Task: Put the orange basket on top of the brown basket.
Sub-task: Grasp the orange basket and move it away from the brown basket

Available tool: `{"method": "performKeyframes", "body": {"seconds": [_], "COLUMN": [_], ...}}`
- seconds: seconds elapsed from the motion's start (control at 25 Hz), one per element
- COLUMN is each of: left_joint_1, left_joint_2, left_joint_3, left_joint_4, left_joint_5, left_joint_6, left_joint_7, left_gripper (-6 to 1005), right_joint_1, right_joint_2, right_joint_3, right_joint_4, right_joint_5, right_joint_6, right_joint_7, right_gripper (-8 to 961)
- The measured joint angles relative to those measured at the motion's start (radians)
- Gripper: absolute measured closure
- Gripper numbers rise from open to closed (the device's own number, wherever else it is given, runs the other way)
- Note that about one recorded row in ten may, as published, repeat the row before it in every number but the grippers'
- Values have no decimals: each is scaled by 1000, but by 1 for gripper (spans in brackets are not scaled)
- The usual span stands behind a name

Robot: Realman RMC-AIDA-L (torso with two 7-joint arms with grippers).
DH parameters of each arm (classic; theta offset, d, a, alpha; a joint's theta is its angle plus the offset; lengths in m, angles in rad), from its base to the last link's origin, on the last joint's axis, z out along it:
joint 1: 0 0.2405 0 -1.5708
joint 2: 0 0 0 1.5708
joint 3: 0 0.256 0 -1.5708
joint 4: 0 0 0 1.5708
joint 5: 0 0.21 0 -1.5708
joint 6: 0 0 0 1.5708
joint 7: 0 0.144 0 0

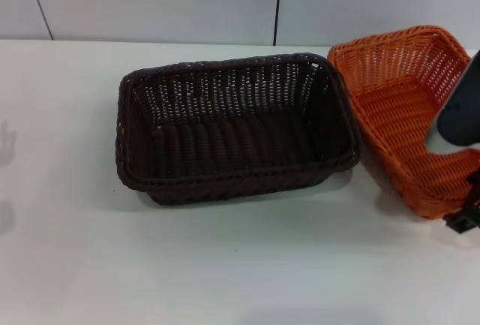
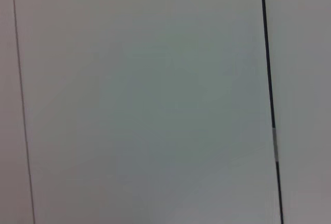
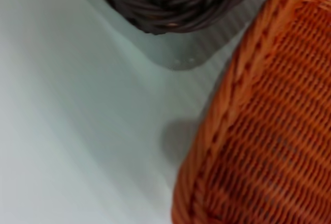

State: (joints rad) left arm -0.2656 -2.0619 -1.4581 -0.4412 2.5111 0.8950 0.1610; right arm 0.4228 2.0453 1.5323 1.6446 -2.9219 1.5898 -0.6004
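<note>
The brown basket [image 1: 232,133] stands upright on the white table in the middle of the head view; its braided corner also shows in the right wrist view [image 3: 170,1]. The orange basket [image 1: 405,107] is right beside it on the right, turned at an angle, standing flat on the table with a shadow beneath. It fills the right wrist view's lower right [image 3: 269,131]. My right gripper [image 1: 463,216] comes in from the right edge and is open at the orange basket's near right rim. My left gripper is out of view.
The white table [image 1: 150,265] spreads to the left of the baskets and in front of them. A pale panelled wall [image 1: 187,2] with a dark seam runs behind it. The left wrist view shows only wall panels [image 2: 155,105].
</note>
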Motion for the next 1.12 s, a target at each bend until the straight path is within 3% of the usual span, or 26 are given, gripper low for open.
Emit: {"method": "performKeyframes", "body": {"seconds": [0.08, 0.28, 0.52, 0.76, 0.92, 1.04, 1.12], "left_joint_1": [0, -1, 8, 10, 6, 3, 5], "left_joint_2": [1, 2, -2, -2, 0, 1, 0], "left_joint_3": [-13, -35, -61, -62, -68, -66, -65], "left_joint_4": [0, 0, -6, -8, -2, 1, -2], "left_joint_5": [0, 0, 0, 1, 3, 7, 8], "left_joint_6": [0, 1, 19, 22, 21, 17, 16], "left_joint_7": [1, -1, -2, -2, -40, -49, -49], "left_gripper": [253, 253, 253, 253, 253, 253, 253], "right_joint_1": [9, 30, 86, 143, 194, 236, 256], "right_joint_2": [-3, -4, -19, -20, 10, 16, 13], "right_joint_3": [7, 42, 110, 139, 93, 67, 74], "right_joint_4": [-13, -35, 62, 185, 286, 316, 307], "right_joint_5": [0, 0, 0, 1, 3, 3, 3], "right_joint_6": [-5, -8, 48, 114, 158, 162, 167], "right_joint_7": [5, 24, 49, 65, 37, 16, 9], "right_gripper": [177, 348, 531, 559, 578, 780, 838]}}
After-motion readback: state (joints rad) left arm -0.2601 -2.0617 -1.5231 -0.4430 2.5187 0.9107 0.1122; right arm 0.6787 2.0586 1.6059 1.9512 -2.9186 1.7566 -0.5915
